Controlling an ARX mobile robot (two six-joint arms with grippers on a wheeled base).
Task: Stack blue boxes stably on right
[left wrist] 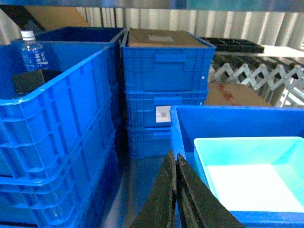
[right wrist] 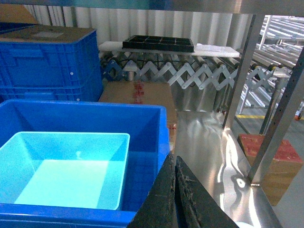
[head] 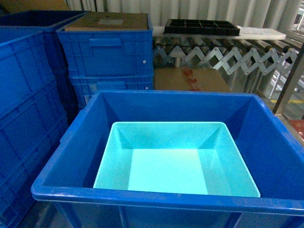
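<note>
A light turquoise blue box (head: 175, 166) sits empty inside a large royal-blue bin (head: 266, 123) in front of me, toward its near wall. The left wrist view shows the same blue box (left wrist: 251, 175) at lower right; the right wrist view shows it (right wrist: 66, 168) at lower left. My left gripper (left wrist: 175, 156) is shut, empty, hovering just outside the bin's left wall. My right gripper (right wrist: 174, 159) is shut and empty, beside the bin's right wall over the steel surface. Neither gripper appears in the head view.
Stacked ribbed blue crates (head: 109, 52) stand behind and to the left (left wrist: 57, 133), one holding a water bottle (left wrist: 32, 50). A cardboard carton (head: 192, 80) and a roller conveyor (head: 228, 54) with a black tray (head: 202, 27) lie behind. A metal post (right wrist: 275, 128) and a red-topped box (right wrist: 273, 156) stand right.
</note>
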